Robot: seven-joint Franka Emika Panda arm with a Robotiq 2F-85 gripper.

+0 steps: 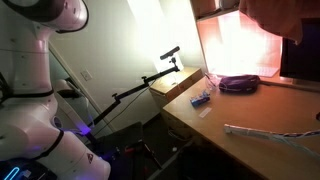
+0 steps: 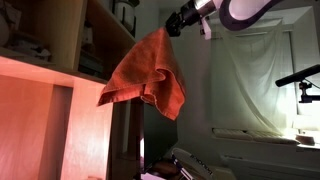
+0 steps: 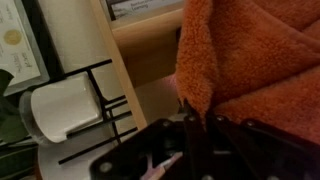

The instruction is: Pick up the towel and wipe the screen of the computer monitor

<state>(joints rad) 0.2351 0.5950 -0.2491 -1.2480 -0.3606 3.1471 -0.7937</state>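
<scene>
Towel [image 2: 145, 70] hangs high in the upper middle of an exterior view, well above the tabletop [image 1: 250, 115], dangling in loose folds from the tool [image 2: 172, 27], which is clamped on one top corner of it. The wrist view shows the jaws pressed together on only a thin fold at the bottom centre, with the bulk of the cloth filling the upper right. That small pinch is the main risk: drag against the glass could pull the towel free and drop it. The cloth hangs just beside the shelves [image 2: 95, 40] at the left of the frame, so a sideways move could snag a fold on a shelf edge. The long free drape could also sweep the purple bundle [image 1: 238, 83] at the right of the tabletop if carried low. What seems to be the monitor [image 1: 300, 58] shows only as a dark patch at the right edge, so its distance is hard to judge. Approaching tool-first rather than cloth-first could put bare metal against the screen.
</scene>
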